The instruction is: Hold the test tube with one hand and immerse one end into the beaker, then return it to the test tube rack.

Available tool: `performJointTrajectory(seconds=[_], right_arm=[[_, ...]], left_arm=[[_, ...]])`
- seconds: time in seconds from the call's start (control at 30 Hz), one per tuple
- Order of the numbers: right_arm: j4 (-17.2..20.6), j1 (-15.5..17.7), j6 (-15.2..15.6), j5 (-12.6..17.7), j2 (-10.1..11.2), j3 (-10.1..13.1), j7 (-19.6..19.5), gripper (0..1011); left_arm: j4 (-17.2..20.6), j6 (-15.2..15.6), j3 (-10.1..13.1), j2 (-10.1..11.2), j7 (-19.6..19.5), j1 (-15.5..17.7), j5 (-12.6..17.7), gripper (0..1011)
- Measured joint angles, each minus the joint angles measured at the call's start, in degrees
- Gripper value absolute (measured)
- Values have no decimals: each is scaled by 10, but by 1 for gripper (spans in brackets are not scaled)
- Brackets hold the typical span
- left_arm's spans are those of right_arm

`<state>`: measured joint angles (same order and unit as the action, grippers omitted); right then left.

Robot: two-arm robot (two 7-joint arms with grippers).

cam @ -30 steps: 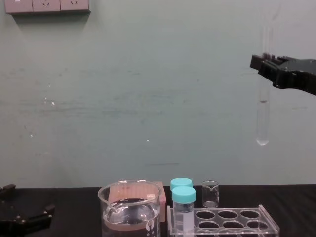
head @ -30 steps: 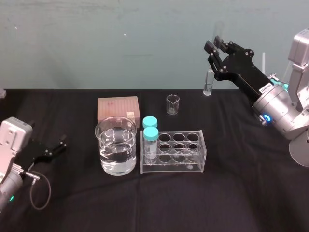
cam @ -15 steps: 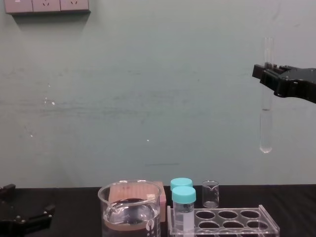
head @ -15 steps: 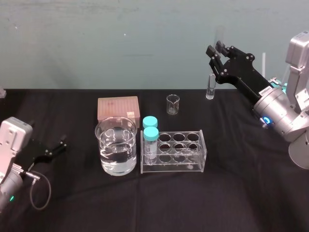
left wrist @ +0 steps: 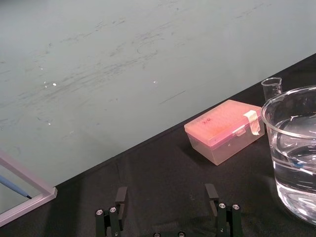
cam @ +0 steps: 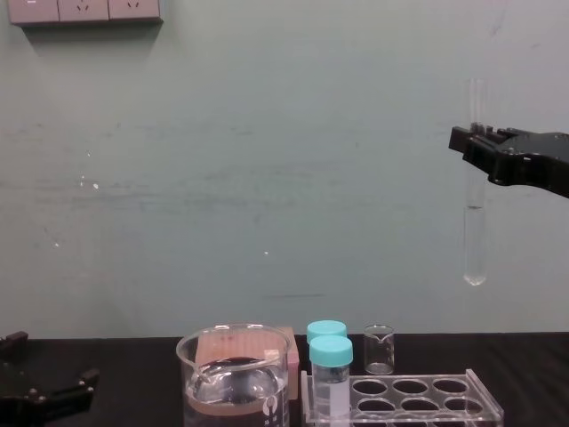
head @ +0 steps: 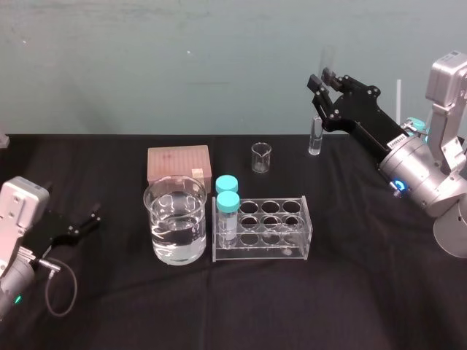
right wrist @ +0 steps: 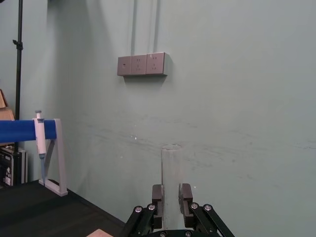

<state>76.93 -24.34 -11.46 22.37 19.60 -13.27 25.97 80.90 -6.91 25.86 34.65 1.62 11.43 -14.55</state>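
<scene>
The black two-fingered left gripper (left wrist: 166, 195) rests low at the left side of the black cloth table (head: 350, 292). Its jaws are spread wide with nothing between them. Next comes the big wide clear glass beaker (head: 175, 230), about half full of clear liquid. Just behind it sits a flat pink plastic box (head: 178, 164). Two short teal-capped vials (head: 228, 198) stand in the left end of the low clear plastic rack (head: 263, 254), which is just beside the beaker. A tiny clear glass cup (head: 261, 157) stands farther back. The long thin clear glass test tube (cam: 475, 231) hangs upright, high in the air, out to the right of the rack. The black right gripper (cam: 474, 135) has its jaws pinched on the tube's upper part.
</scene>
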Motion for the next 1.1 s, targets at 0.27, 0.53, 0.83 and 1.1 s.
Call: performJointTrajectory(seconds=[0.27, 0.53, 0.83, 1.1], right_arm=[[-4, -1, 0, -1, -2, -1, 1, 227], [-8, -2, 1, -1, -3, -3, 2, 227], [-18, -11, -1, -1, -9, -8, 8, 227], [-46, -45, -16, 4, -31, -35, 40, 227]], left_arm=[[0, 0, 0, 0, 0, 0, 0, 1000], [0, 0, 0, 0, 0, 0, 0, 1000], [0, 0, 0, 0, 0, 0, 0, 1000], [0, 0, 0, 0, 0, 0, 0, 1000]])
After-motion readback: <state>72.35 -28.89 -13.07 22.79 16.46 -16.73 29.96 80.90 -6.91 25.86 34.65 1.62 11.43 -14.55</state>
